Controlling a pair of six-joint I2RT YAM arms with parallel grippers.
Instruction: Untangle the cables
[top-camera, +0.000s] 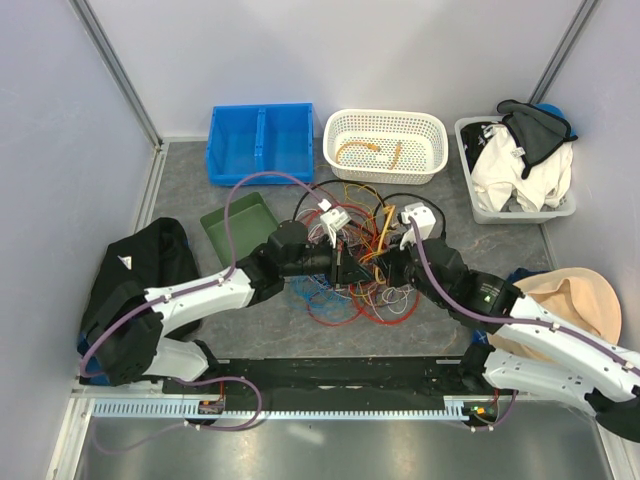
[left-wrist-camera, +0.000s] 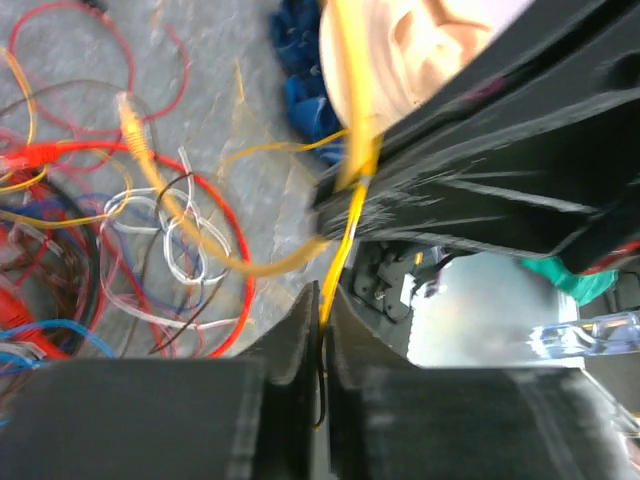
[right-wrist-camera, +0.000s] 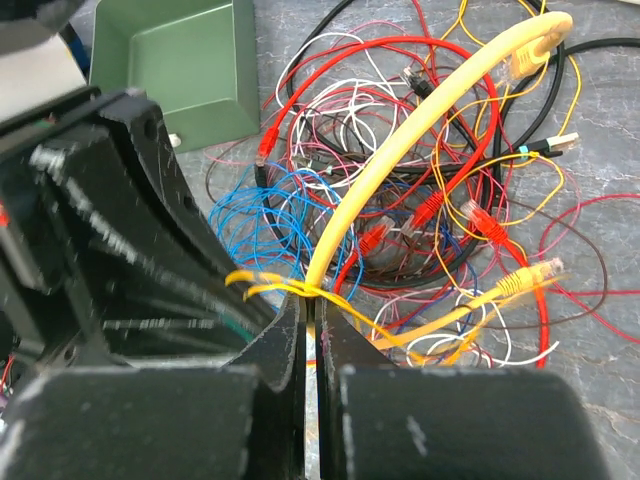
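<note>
The cables (top-camera: 360, 262) lie in a tangled heap of red, yellow, blue, white and black wires in the middle of the table. Both grippers meet over the heap. My left gripper (top-camera: 347, 268) comes in from the left. In its wrist view the left gripper (left-wrist-camera: 325, 300) is shut on a thin yellow cable (left-wrist-camera: 347, 225) that runs up between the fingertips. My right gripper (top-camera: 386, 268) comes in from the right. There the right gripper (right-wrist-camera: 312, 302) is shut on a thick yellow cable (right-wrist-camera: 400, 150), which arcs up over the tangle to its plug (right-wrist-camera: 530, 50).
At the back stand a blue bin (top-camera: 260, 140), a white basket (top-camera: 385, 170) with some cables in it, and a grey bin of clothes (top-camera: 515, 175). A green tray (top-camera: 240, 225) sits left of the heap. Black cloth (top-camera: 140, 265) lies at the left, a beige hat (top-camera: 570, 300) at the right.
</note>
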